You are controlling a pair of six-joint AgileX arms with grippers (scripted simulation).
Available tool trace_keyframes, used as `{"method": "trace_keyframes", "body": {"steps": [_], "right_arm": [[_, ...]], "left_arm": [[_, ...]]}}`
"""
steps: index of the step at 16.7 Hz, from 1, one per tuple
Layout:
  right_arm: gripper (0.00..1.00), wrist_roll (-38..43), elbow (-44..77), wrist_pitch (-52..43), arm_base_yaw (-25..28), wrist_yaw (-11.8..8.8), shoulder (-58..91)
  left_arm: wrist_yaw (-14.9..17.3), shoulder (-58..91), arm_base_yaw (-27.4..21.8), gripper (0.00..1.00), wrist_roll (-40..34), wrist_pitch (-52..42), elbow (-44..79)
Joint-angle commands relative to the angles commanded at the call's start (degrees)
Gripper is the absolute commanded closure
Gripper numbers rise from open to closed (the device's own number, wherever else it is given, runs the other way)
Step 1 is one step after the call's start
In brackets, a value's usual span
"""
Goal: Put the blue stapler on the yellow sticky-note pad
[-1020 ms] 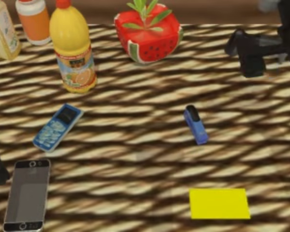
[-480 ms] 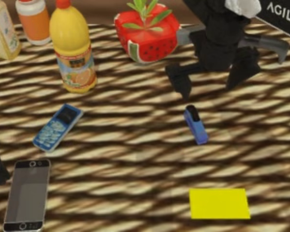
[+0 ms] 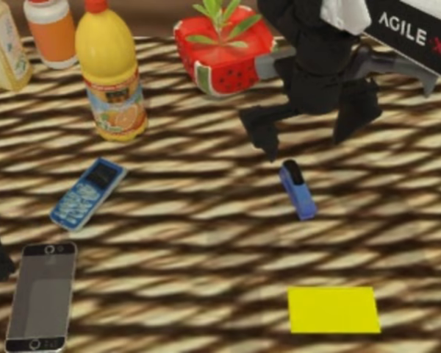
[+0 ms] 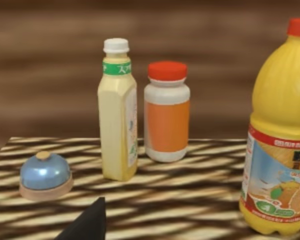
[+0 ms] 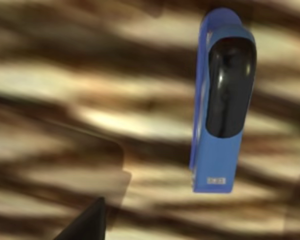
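The small, narrow bright-blue stapler with a black end (image 3: 298,190) lies flat on the striped worktop (image 3: 206,243), right of centre. The flat, plain yellow sticky-note pad (image 3: 334,309) lies well apart at its 5 o'clock. The right tool (image 3: 312,132), fingers spread, hangs near the stapler at its 12 o'clock. The left tool is parked at the worktop's left edge; its state cannot be told. Judged rigid, light and smooth-sided: grip across the narrow width at mid-length.
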Motion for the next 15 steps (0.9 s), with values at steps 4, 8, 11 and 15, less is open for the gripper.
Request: {"method": "trace_keyframes", "body": {"steps": [4, 8, 11, 15], "right_arm": [[0.0, -0.13, -2.27, 2.36, -0.17, 0.0, 0.33], [0.0, 0.02, -9.75, 12.41, -0.03, 0.03, 2.25], [0.0, 0.14, -14.68, 18.62, 0.1, 0.04, 3.68], [0.0, 0.18, -15.76, 19.8, 0.14, 0.05, 4.04]], "left_arm": [[0.0, 0.0, 0.0, 0.0, 0.0, 0.0, 0.0], [0.0, 0.0, 0.0, 0.0, 0.0, 0.0, 0.0], [0.0, 0.0, 0.0, 0.0, 0.0, 0.0, 0.0], [0.0, 0.0, 0.0, 0.0, 0.0, 0.0, 0.0]]}}
